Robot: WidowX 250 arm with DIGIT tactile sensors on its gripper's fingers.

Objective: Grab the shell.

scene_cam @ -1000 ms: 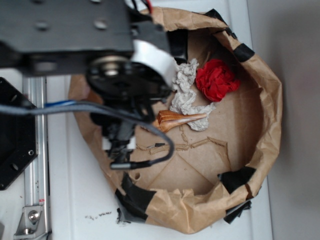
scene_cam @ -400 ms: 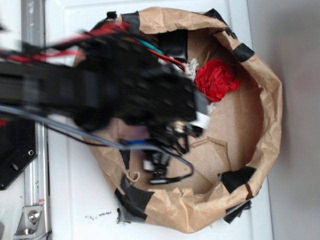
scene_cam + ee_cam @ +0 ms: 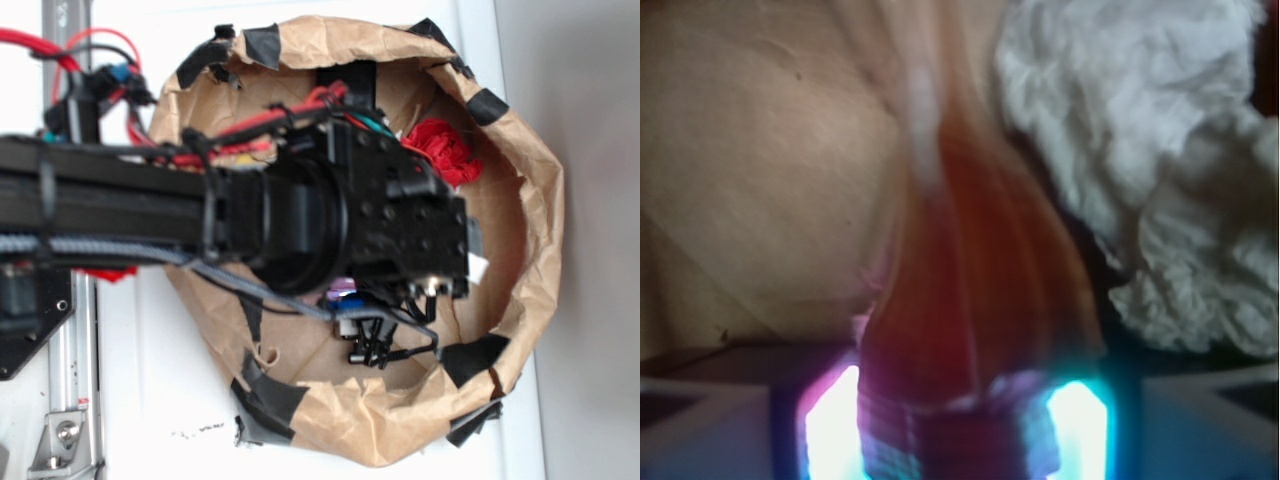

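In the wrist view the shell [image 3: 970,260] fills the middle. It is a glossy red-brown body whose pale spike runs up and away from the camera. Its broad end lies between the two glowing pads [image 3: 830,440] of my gripper [image 3: 955,425], which stands open around it. The picture is blurred, so I cannot tell whether the pads touch the shell. In the exterior view my black arm [image 3: 300,225] reaches into the brown paper bag [image 3: 540,220] and hides the shell but not the fingers.
Crumpled grey-white paper [image 3: 1150,170] lies right beside the shell on its right. A red crumpled cloth [image 3: 445,150] sits at the bag's far side. The bag's taped, folded rim rings the arm. A metal rail [image 3: 70,400] runs along the left.
The arm has swung to the right and down into the bag. It now covers the shell and the white paper, which were in plain sight one second ago.
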